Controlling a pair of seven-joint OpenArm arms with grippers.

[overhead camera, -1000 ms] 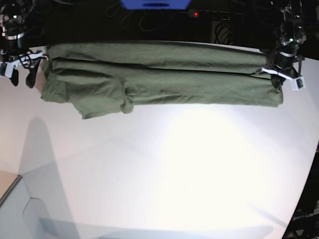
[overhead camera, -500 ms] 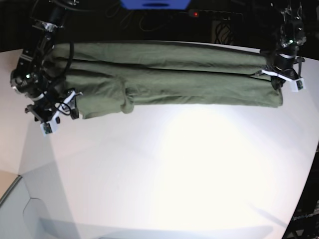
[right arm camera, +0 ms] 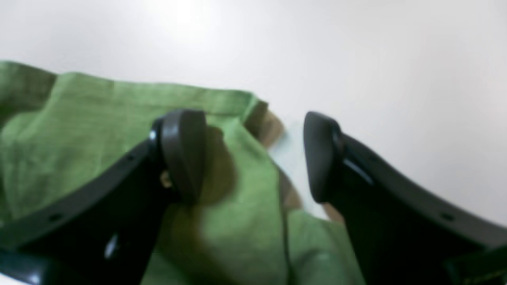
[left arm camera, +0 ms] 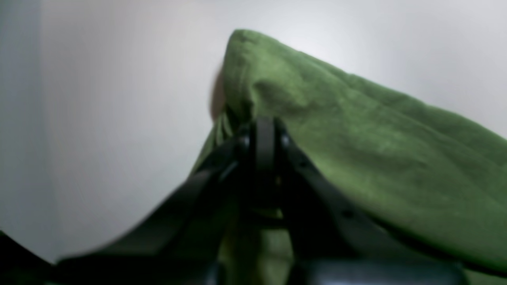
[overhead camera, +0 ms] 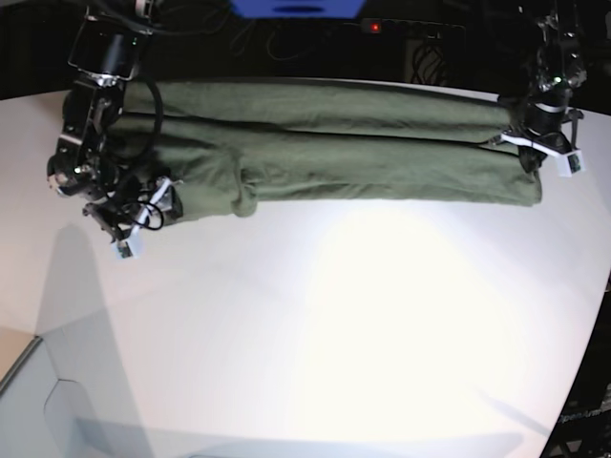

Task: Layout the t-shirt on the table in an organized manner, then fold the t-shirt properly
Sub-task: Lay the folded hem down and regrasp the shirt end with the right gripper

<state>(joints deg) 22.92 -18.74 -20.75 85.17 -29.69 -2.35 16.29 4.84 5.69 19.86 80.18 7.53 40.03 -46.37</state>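
Observation:
The olive-green t-shirt (overhead camera: 334, 153) lies as a long folded band along the far side of the white table (overhead camera: 363, 324). At its right end my left gripper (overhead camera: 535, 157) is shut on the t-shirt; the left wrist view shows the closed left gripper (left arm camera: 264, 134) with the t-shirt (left arm camera: 356, 138) bunched around it. My right gripper (overhead camera: 148, 208) hovers open over the sleeve corner at the shirt's near-left end. In the right wrist view the right gripper (right arm camera: 253, 158) has one finger over the t-shirt (right arm camera: 79, 130) and the other over bare table.
A blue object (overhead camera: 296, 8) and a small red light (overhead camera: 374, 27) sit in the dark behind the table. The table's curved edge (overhead camera: 584, 334) runs down the right side. A grey box corner (overhead camera: 29, 391) shows at bottom left.
My right arm swung from beyond the shirt's far-left end down to the sleeve corner at the near left, its jaws spreading wider. The left gripper and the shirt stayed put.

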